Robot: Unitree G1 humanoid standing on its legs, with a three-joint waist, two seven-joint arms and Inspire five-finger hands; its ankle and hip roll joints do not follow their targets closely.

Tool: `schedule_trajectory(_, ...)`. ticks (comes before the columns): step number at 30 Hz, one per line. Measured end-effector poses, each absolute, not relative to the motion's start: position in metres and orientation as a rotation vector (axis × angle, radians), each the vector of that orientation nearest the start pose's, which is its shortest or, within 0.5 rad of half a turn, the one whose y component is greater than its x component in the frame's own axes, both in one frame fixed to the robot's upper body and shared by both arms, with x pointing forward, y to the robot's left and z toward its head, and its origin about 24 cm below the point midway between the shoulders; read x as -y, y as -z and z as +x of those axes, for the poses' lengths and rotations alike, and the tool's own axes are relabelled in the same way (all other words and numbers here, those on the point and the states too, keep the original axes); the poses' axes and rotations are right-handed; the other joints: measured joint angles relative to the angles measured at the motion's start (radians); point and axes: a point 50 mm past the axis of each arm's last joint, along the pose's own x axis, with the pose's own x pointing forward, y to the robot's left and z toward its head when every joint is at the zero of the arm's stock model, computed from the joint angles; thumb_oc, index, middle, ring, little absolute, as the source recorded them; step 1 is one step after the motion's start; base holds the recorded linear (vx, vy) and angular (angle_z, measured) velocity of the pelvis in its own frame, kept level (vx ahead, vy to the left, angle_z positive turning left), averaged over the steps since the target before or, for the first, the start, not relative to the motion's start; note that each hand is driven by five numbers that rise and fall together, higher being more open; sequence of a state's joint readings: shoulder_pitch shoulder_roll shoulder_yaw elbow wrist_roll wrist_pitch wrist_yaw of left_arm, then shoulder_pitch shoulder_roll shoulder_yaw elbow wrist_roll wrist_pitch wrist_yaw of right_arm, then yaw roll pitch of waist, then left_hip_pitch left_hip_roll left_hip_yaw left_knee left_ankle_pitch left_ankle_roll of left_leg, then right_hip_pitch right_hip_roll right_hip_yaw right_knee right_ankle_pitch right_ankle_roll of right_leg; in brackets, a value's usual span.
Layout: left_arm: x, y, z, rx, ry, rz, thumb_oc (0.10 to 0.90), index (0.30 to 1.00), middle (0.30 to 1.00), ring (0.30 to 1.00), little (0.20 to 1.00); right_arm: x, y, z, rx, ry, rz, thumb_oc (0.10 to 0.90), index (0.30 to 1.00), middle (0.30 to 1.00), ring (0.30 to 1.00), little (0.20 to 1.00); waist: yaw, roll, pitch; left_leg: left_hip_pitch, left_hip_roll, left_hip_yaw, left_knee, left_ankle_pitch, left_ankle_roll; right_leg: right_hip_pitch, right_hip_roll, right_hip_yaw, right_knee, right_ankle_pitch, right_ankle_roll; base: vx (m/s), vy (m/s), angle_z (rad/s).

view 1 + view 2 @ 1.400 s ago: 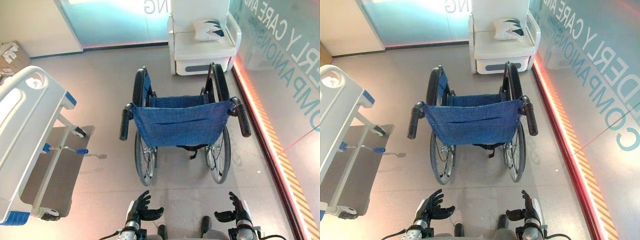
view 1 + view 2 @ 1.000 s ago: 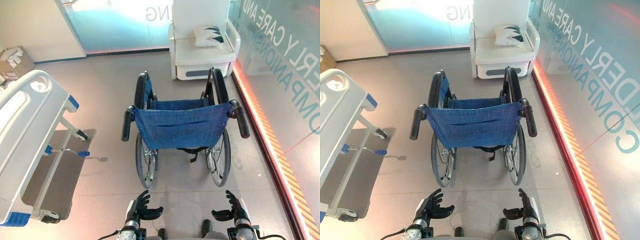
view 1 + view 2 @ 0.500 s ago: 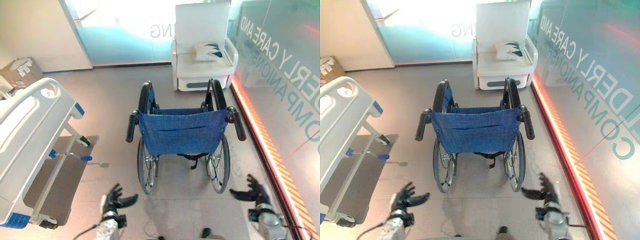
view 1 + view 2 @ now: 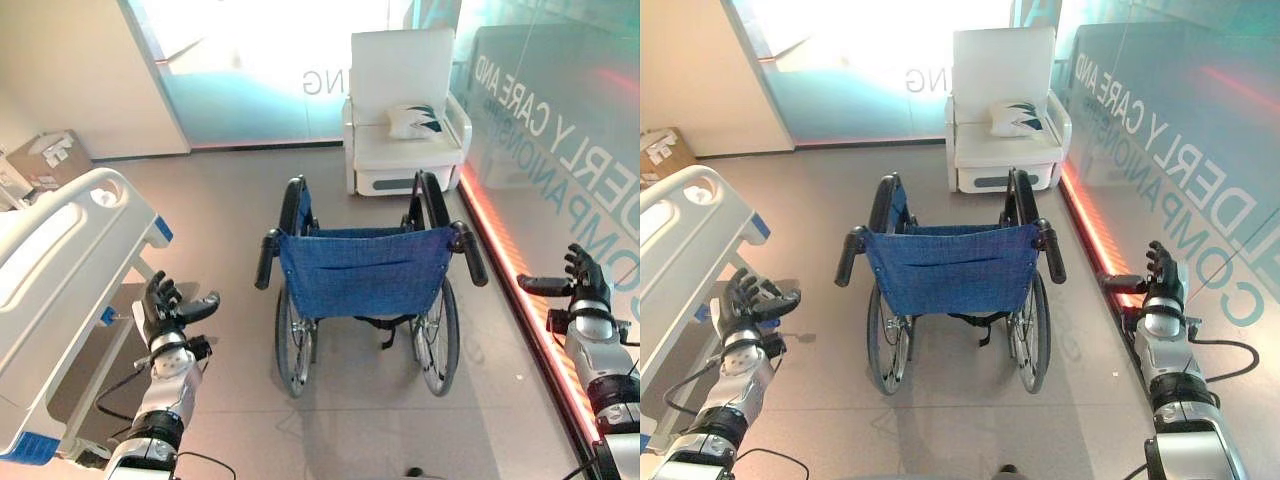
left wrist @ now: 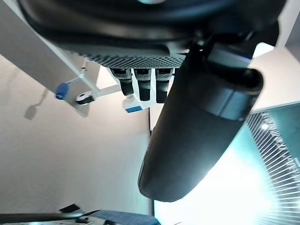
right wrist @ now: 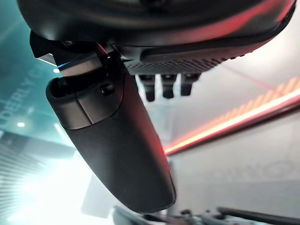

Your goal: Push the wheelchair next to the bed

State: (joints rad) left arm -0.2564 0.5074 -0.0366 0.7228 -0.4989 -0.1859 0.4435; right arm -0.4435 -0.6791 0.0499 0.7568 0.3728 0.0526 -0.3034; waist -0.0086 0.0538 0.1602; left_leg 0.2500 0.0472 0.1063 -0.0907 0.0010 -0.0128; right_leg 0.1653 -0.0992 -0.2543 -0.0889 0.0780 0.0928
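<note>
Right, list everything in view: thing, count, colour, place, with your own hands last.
wheelchair: one, blue seat and back, black handles and wheels, centre of the floor
bed: one, white with blue corners, left side
armchair: one, white, beyond the wheelchair
cushion: one, white with dark pattern, on the armchair
boxes: cardboard, brown, far left by the wall
left hand: dark, open, beside the bed
right hand: dark, open, by the glass wall

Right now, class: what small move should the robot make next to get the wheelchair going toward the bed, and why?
Probably bring both hands inward onto the push handles. The left hand and right hand hang open, wide of the wheelchair, touching nothing. Its left handle and right handle point back at the robot; the bed lies to the left.
</note>
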Motion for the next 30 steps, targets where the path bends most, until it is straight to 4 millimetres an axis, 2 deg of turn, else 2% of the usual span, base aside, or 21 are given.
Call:
schedule_trajectory(9, -0.315, -0.063, 0.303, -0.05, -0.619, 0.098, 0.8, 0.9, 0.9, 0.9, 0.9, 0.344, -0.102, 0.322, -0.197, 0.645, -0.353, 0.8, 0.9, 0.9, 0.9, 0.9, 0.029, -0.001, 0.009, -0.038, -0.002, -0.016, 0.0, 0.004, -0.001, -0.036, -0.001, -0.001, 0.0, -0.001, 0.002, -0.03, -0.011, 0.05)
schedule_trajectory(11, -0.313, -0.076, 0.311, -0.011, -0.592, 0.108, 0.8, 0.9, 0.9, 0.9, 0.9, 0.342, -0.113, 0.329, -0.158, 0.668, -0.345, 0.8, 0.9, 0.9, 0.9, 0.9, 0.029, -0.003, 0.035, -0.041, -0.003, -0.018, 0.0, 0.006, -0.003, -0.037, 0.0, -0.002, 0.0, -0.001, 0.001, -0.03, -0.011, 0.03)
schedule_trajectory(15, -0.307, -0.082, 0.318, 0.007, -0.546, 0.102, 0.8, 0.9, 0.9, 0.9, 0.9, 0.338, -0.125, 0.335, -0.12, 0.667, -0.334, 0.8, 0.9, 0.9, 0.9, 0.9, 0.033, -0.006, 0.047, -0.057, -0.003, -0.018, 0.0, 0.007, -0.004, -0.053, 0.003, 0.0, 0.0, 0.0, 0.001, -0.02, 0.0, 0.0)
schedule_trajectory(19, -0.3, -0.093, 0.325, 0.045, -0.493, 0.061, 0.8, 0.9, 0.9, 0.9, 0.9, 0.336, -0.134, 0.339, -0.094, 0.661, -0.326, 0.8, 0.9, 0.9, 0.9, 0.9, 0.032, -0.021, 0.096, -0.059, -0.002, -0.018, 0.0, 0.006, -0.004, -0.055, 0.004, 0.001, 0.001, 0.0, 0.001, 0.0, 0.0, 0.0)
schedule_trajectory(26, -0.292, -0.103, 0.332, 0.085, -0.376, 0.02, 0.8, 0.9, 0.9, 0.9, 0.9, 0.332, -0.14, 0.344, -0.074, 0.643, -0.255, 0.8, 0.9, 0.9, 0.9, 0.9, 0.034, -0.026, 0.101, -0.074, -0.002, -0.018, 0.0, 0.006, -0.004, -0.068, 0.003, 0.001, 0.001, -0.001, 0.001, 0.0, -0.003, 0.0)
schedule_trajectory(28, -0.286, -0.108, 0.336, 0.092, -0.326, 0.026, 0.8, 0.9, 0.9, 0.9, 0.9, 0.327, -0.147, 0.347, -0.049, 0.627, -0.256, 0.8, 0.9, 0.9, 0.9, 0.9, 0.035, -0.026, 0.105, -0.075, -0.002, -0.018, 0.001, 0.007, -0.004, -0.068, 0.003, 0.001, 0.001, -0.001, 0.001, -0.02, -0.009, 0.0)
schedule_trajectory(30, -0.28, -0.119, 0.343, 0.115, -0.256, 0.057, 0.8, 0.9, 0.9, 0.9, 0.9, 0.314, -0.164, 0.355, 0.018, 0.584, -0.262, 0.8, 0.9, 0.9, 0.9, 0.9, 0.032, -0.027, 0.129, -0.079, -0.002, -0.018, 0.007, 0.007, -0.005, -0.069, 0.003, 0.003, 0.001, 0.0, 0.001, -0.02, -0.008, -0.01)
